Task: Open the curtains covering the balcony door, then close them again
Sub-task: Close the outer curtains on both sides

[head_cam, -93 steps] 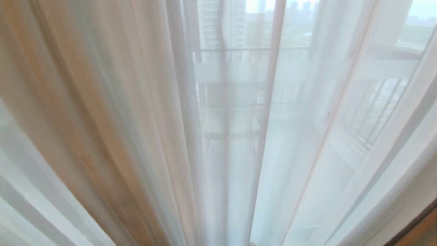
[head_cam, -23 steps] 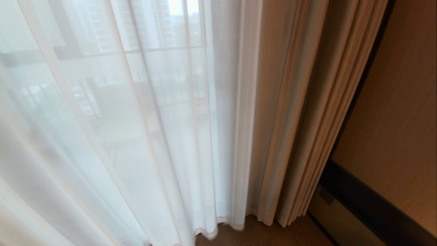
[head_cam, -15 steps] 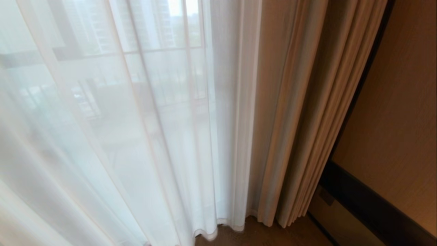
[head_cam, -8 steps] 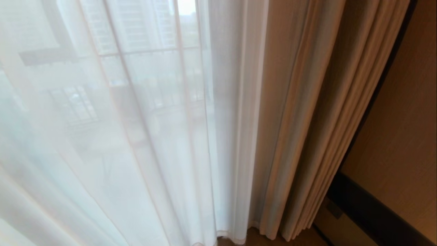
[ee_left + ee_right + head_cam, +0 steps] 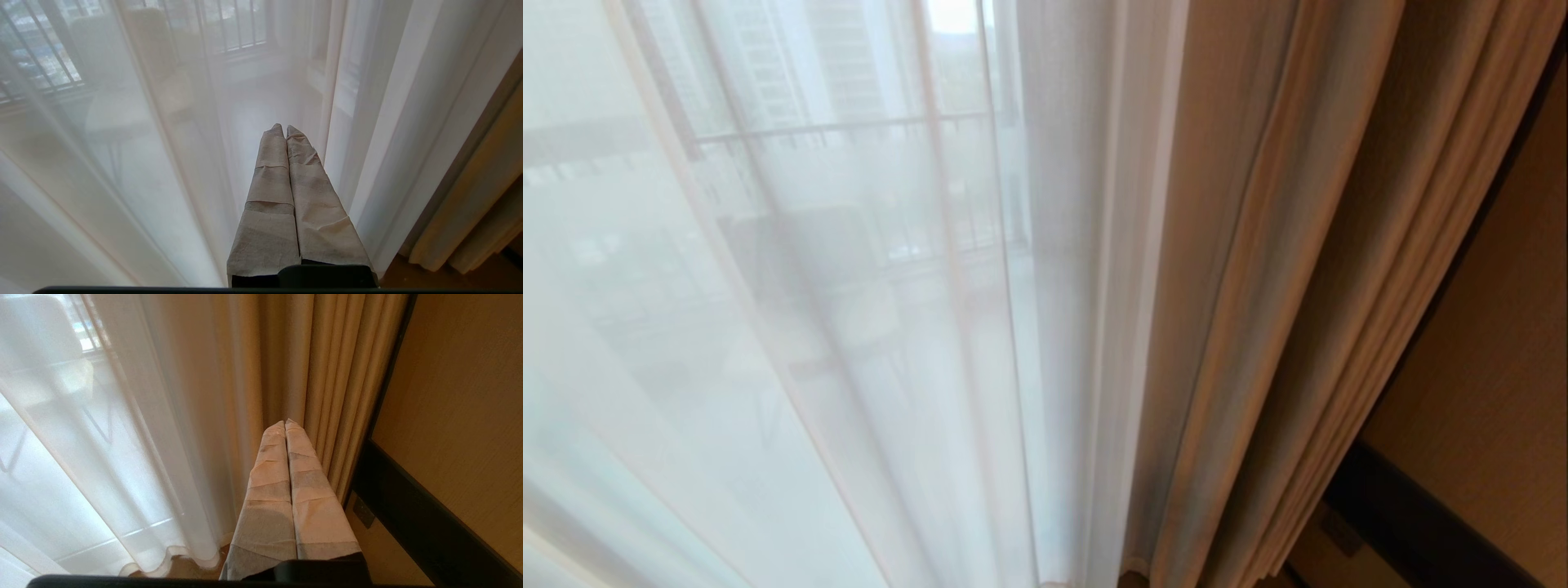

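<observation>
The curtains hang drawn across the view: thin white sheers [image 5: 849, 327] on the left and middle, a thick beige pleated drape [image 5: 1258, 286] bunched at the right. The balcony door is hidden behind the sheers; only a dim railing and a chair shape show through. Neither gripper is in the head view. My left gripper [image 5: 284, 127], its fingers wrapped in beige tape, is shut and empty, pointing at the sheers [image 5: 122, 163] just short of them. My right gripper [image 5: 284, 422] is shut and empty, pointing at the beige drape [image 5: 286, 355].
A tan wall [image 5: 1503, 343] with a dark horizontal band [image 5: 1405, 523] stands right of the drape. The right wrist view shows a small wall socket [image 5: 363, 512] under the band and a strip of brown floor [image 5: 184, 567] below the sheers' hem.
The whole head view has shifted: the curtains loom larger, the drape sits further right, and the floor has nearly left the bottom edge. The curtains hang as before.
</observation>
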